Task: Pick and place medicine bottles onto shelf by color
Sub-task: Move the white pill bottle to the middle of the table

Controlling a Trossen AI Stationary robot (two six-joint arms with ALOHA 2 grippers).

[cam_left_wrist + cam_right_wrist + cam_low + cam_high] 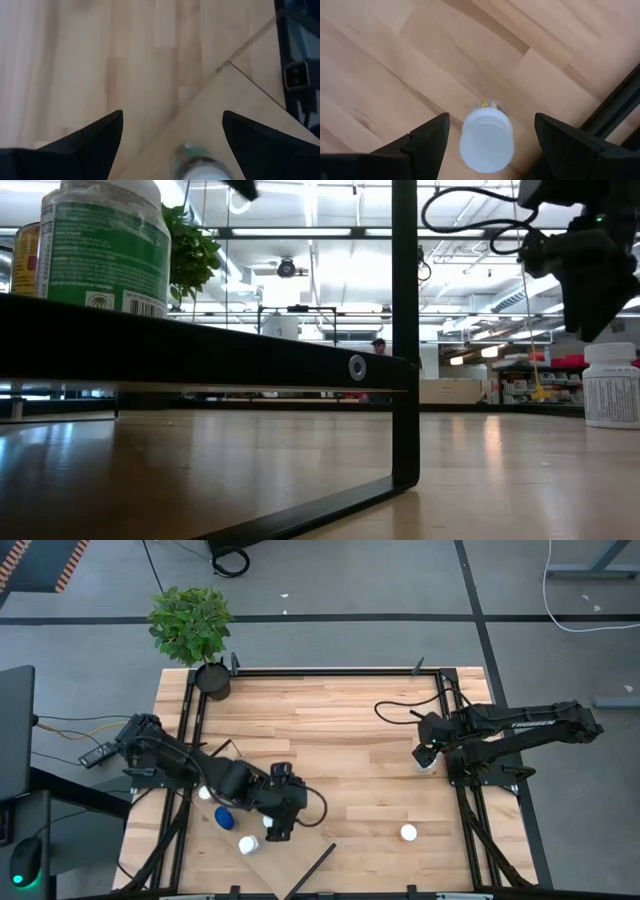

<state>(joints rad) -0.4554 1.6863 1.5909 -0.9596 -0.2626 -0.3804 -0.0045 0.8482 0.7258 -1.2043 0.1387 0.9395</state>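
Note:
My left gripper (pixel 276 832) (pixel 172 114) is open over the pale shelf (pixel 300 858) near the table's near edge. A green-labelled white-capped bottle (pixel 199 169) stands on the shelf (pixel 235 105) just below and between the fingers, untouched. The same bottle (pixel 248 844) (pixel 105 245) stands beside a blue-capped one (pixel 224 818) and another white-capped one (pixel 205 793). My right gripper (pixel 426 754) (pixel 492 117) is open above a white-capped bottle (pixel 486 141) (pixel 610 385) standing on the table's right side, fingers on either side of it and apart from it. One more white-capped bottle (pixel 408 832) stands near the near edge.
A potted plant (pixel 192 625) in a black pot (pixel 213 680) stands at the far left corner. Black frame rails (pixel 465 790) run along the table's sides. The shelf's dark leg (pixel 405 380) stands in the low view. An amber bottle (pixel 25 255) shows at that view's left edge.

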